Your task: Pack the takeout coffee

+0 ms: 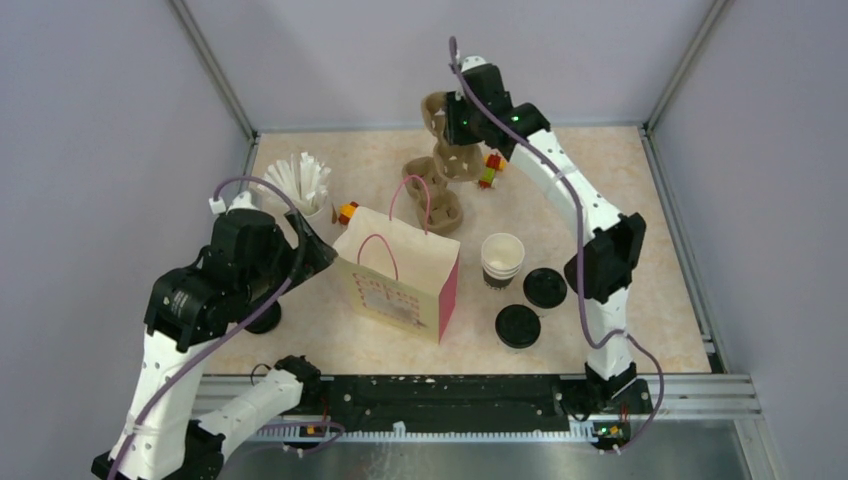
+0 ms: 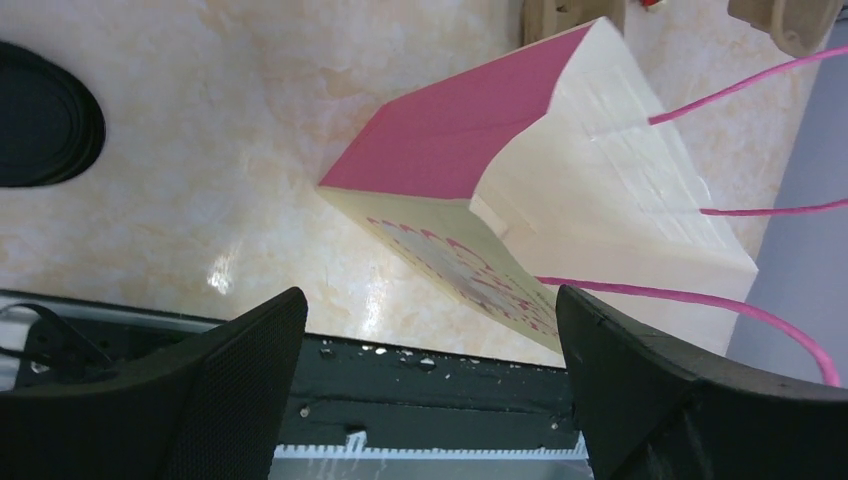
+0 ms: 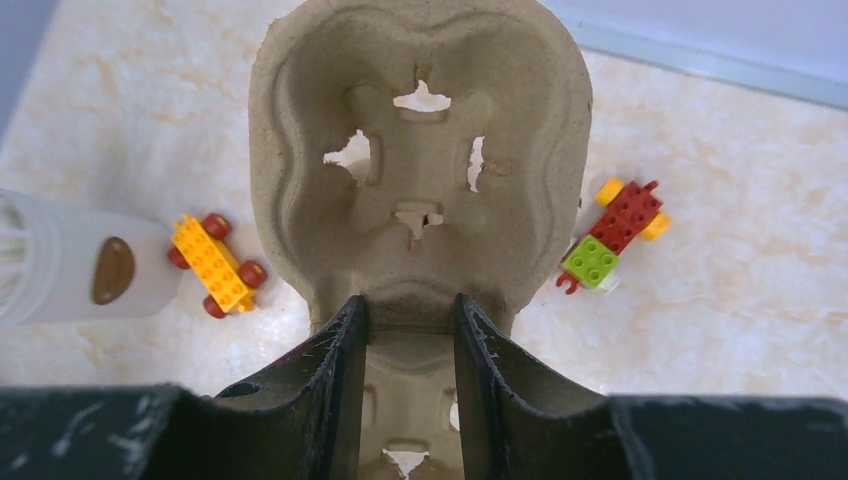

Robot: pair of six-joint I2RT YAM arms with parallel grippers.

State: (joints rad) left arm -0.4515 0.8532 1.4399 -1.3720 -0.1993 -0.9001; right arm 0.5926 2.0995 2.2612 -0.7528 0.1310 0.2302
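The takeout coffee shows as a stack of paper cups, white at the rim and dark lower down, right of the bag. Two black lids lie flat beside it. A third lid lies under my left arm. My right gripper is shut on the middle ridge of a brown pulp cup tray, held tilted above the far table. My left gripper is open and empty, left of the cream and pink paper bag.
A second pulp tray lies behind the bag's pink handles. A white cup with white sticks stands at the far left. Brick toys lie on the table: an orange one and a red and green one. Black rail runs along the near edge.
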